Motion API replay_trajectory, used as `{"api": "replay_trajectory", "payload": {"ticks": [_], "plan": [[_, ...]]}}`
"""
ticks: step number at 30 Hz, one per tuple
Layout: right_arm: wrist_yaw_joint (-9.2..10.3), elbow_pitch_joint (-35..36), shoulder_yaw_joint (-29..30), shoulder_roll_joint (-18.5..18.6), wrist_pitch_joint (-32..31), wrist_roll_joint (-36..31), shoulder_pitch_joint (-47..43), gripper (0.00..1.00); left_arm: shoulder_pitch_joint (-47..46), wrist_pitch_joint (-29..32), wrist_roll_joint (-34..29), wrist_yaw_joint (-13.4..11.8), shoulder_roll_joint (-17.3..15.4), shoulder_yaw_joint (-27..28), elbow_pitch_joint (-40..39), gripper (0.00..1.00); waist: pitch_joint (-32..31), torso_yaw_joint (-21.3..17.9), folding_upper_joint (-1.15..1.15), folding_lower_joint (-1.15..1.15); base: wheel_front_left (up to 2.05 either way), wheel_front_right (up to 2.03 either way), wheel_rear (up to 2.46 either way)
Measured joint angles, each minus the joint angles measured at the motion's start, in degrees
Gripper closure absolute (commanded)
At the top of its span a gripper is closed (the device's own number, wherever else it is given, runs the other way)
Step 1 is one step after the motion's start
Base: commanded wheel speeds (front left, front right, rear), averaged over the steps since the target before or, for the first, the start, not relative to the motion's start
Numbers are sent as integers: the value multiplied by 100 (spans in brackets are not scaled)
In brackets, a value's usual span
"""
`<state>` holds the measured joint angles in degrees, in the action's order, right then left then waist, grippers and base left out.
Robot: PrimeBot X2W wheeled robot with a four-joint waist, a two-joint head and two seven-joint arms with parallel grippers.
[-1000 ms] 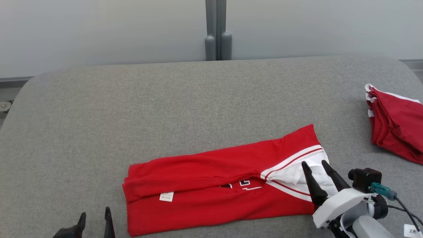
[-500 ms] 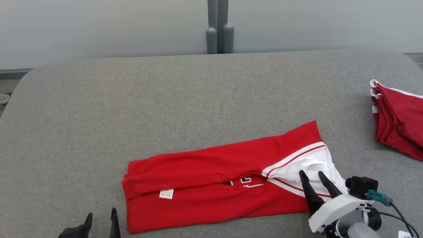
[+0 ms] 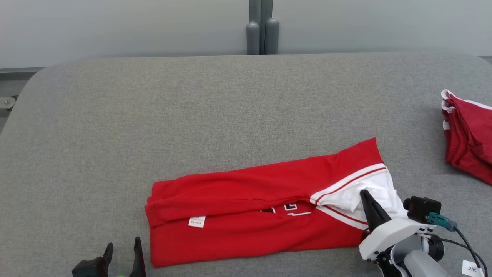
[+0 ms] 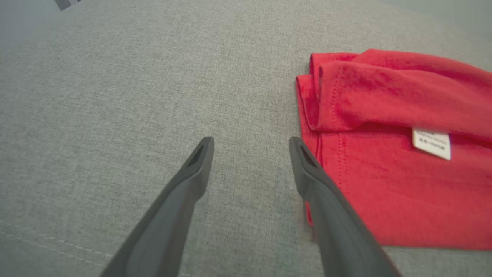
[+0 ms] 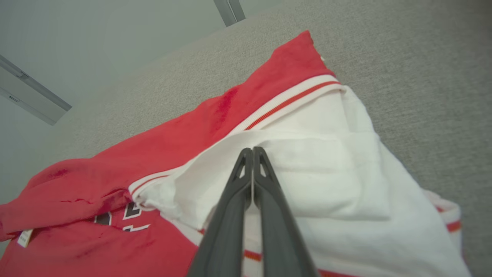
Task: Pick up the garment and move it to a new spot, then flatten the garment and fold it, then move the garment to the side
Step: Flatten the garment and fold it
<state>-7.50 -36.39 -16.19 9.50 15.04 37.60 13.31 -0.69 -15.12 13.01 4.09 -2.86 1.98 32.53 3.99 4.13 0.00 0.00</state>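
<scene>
The garment (image 3: 250,200) is a red shirt with a white, red-striped end, folded into a long band on the grey surface (image 3: 192,115). My right gripper (image 3: 364,192) rests at its white right end, fingers pressed together. In the right wrist view, the right gripper (image 5: 252,149) sits at the edge of a white flap of the garment (image 5: 192,154); whether cloth is pinched is not visible. My left gripper (image 3: 123,244) is open near the front edge, just left of the garment's left end. In the left wrist view, the left gripper (image 4: 250,141) is over bare surface beside the garment (image 4: 384,173).
A second pile of red cloth (image 3: 469,146) lies at the right edge of the surface. Two grey posts (image 3: 262,34) stand behind the far edge against a pale wall. The surface's left corner is rounded.
My right gripper's fingers have closed together over the garment's white end. The head camera has shifted a little. The left gripper stays open.
</scene>
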Motion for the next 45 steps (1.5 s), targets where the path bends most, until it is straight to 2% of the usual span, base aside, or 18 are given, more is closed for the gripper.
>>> {"api": "replay_trajectory", "payload": {"ticks": [11, 19, 22, 23, 24, 25, 31, 36, 40, 45], "plan": [[0, 221, 148, -73, 0, -58, -163, 100, -51, 0, 27, 22, 0, -5, -54, 0, 33, -212, 0, 0, 0, 0, 0], [0, 1025, 174, -113, 1, -88, -821, 100, -126, 0, -48, 56, 2, 51, -221, 0, 80, -512, 0, 0, 0, 0, 0], [0, 1189, -21, -88, 0, -32, -1112, 100, -135, 0, -56, 71, 4, 82, -223, 0, 97, -632, 0, 0, 0, 0, 0], [0, 1209, -40, -81, 0, -12, -1181, 88, -137, 0, -56, 71, 3, 88, -222, 0, 100, -671, 0, 0, 0, 0, 0], [0, 1210, -86, -53, 0, 8, -1220, 53, -141, 0, -56, 73, 3, 94, -221, 0, 103, -711, 0, 0, 0, 0, 0], [0, 1202, -118, -25, 0, 12, -1243, 0, -149, 0, -56, 79, 3, 88, -221, 0, 105, -746, 0, 0, 0, 0, 0], [0, 1221, -38, 126, 1, -130, -1404, 0, -213, 0, -46, 71, 4, 18, -209, 0, 48, -844, 0, 0, 0, 0, 0], [1, 1422, 602, 265, 0, -479, -1801, 0, -148, 0, -41, 2, 5, 51, -254, 0, -101, -800, 0, 0, 0, 0, 0], [1, 1735, 1112, 226, 1, -717, -1778, 0, -33, 0, -47, -91, 5, 135, -327, 0, -196, -743, 0, 0, 0, 0, 0], [0, 1702, 1163, 174, 1, -967, -1385, 0, 9, 0, -63, -109, 5, 60, -396, 0, -236, -610, 0, 0, 0, 0, 0]]}}
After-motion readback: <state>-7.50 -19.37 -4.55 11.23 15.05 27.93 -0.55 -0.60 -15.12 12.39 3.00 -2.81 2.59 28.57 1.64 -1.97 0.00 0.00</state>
